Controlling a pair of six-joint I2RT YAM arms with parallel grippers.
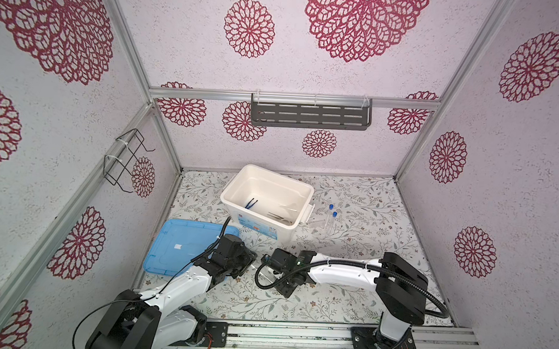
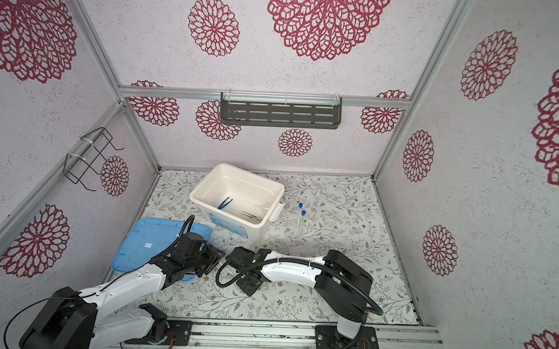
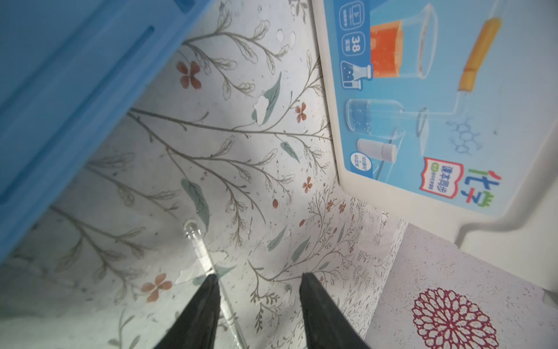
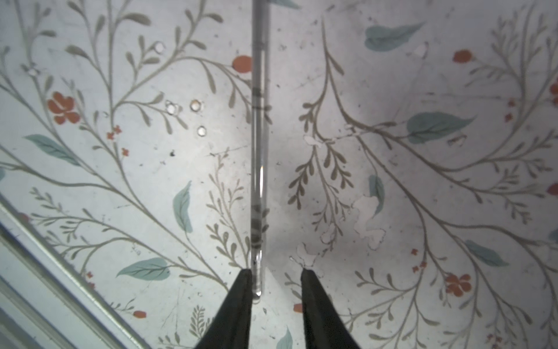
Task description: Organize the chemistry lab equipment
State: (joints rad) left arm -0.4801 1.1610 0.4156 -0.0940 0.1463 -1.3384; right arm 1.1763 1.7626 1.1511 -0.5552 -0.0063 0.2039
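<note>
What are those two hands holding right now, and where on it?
Nothing is gripped. Both the left hand and right hand stand open, with a clear rod loose between their fingers.

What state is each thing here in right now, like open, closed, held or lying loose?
white box: open, lid off.
blue lid: lying flat on the mat beside the box.
blue tweezers: inside the box.
metal tweezers: inside the box.
test tubes: capped, lying on the mat outside the box.
glass rod: loose, not clamped.
left gripper: open.
right gripper: open.

White arms [image 1: 338,275], black joints [image 1: 399,284], black cables [image 1: 437,304]
</note>
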